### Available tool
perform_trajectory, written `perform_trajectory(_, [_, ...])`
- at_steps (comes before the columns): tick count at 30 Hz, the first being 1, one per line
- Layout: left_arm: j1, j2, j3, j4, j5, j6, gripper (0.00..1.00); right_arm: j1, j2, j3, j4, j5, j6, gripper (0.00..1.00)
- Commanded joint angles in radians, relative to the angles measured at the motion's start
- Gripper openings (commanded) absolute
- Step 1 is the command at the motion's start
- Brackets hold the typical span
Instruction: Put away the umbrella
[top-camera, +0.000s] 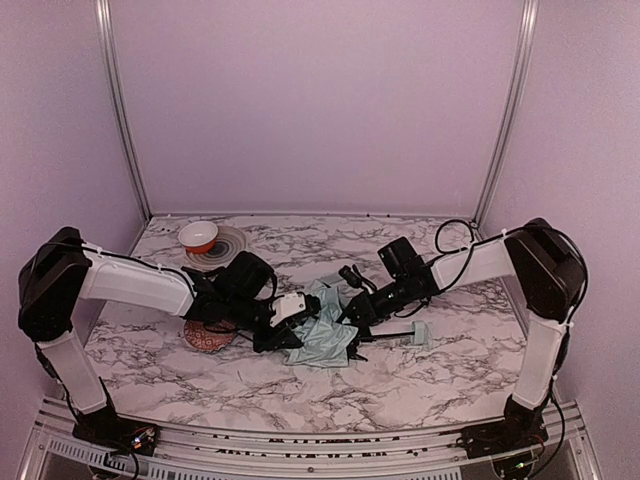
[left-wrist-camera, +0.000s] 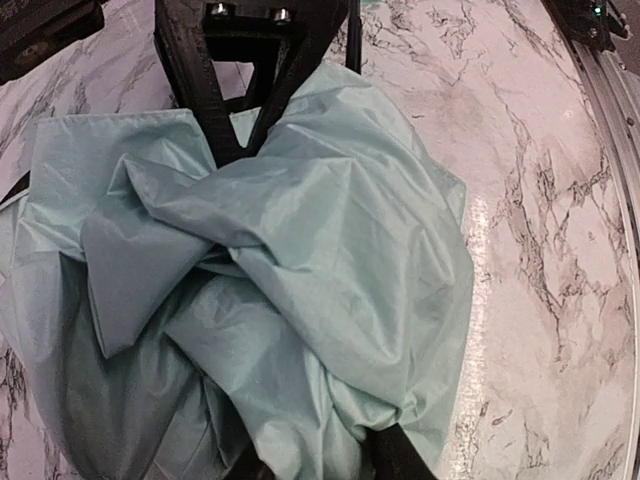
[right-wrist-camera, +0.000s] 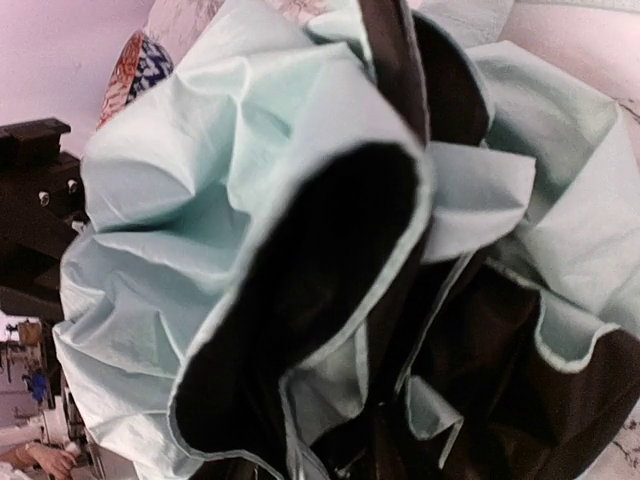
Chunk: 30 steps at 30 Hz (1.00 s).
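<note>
While viewing from above, found the umbrella (top-camera: 325, 338) crumpled at the middle of the table (top-camera: 450, 385), mint fabric outward, black lining showing in the folds. Saw its small handle (top-camera: 420, 332) lying at 3 o'clock of the heap. Noted the left hand (top-camera: 292, 336) at 9 o'clock, narrowed onto bunched fabric. Found the right hand (top-camera: 352, 314) pressed into cloth at 1 o'clock; could not tell its spread.

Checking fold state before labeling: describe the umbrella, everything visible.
The umbrella lies collapsed mid-table, a crumpled heap of thin mint-green fabric with black lining showing in folds. Its thin black shaft runs right to a small mint handle on the marble table. The left gripper and right gripper press into the fabric; grip unclear.
</note>
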<state>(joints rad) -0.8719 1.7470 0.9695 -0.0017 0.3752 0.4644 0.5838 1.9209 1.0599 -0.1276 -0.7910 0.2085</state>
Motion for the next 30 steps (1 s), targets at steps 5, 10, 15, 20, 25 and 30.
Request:
perform_trajectory(5, [-0.017,0.008,-0.009,-0.032,-0.059,0.041,0.23,-0.014,-0.155,0.083,-0.273,0.098,-0.232,0.44])
perform_trajectory(10, [-0.024,-0.018,-0.045,0.002,-0.087,0.068,0.09,-0.019,-0.227,0.07,-0.445,0.114,-0.427,0.52])
perform_trajectory(15, [-0.03,-0.059,-0.092,0.077,-0.11,0.08,0.07,-0.017,-0.22,0.038,-0.565,0.149,-0.574,0.56])
perform_trajectory(20, [-0.032,-0.091,-0.125,0.119,-0.123,0.085,0.11,-0.01,-0.177,0.025,-0.579,0.12,-0.609,0.56])
perform_trajectory(25, [-0.032,-0.091,-0.125,0.12,-0.125,0.081,0.16,0.054,-0.175,-0.014,-0.53,0.14,-0.63,0.55])
perform_trajectory(30, [-0.032,-0.106,-0.121,0.153,-0.124,0.057,0.27,0.087,-0.1,-0.007,-0.496,0.293,-0.603,0.29])
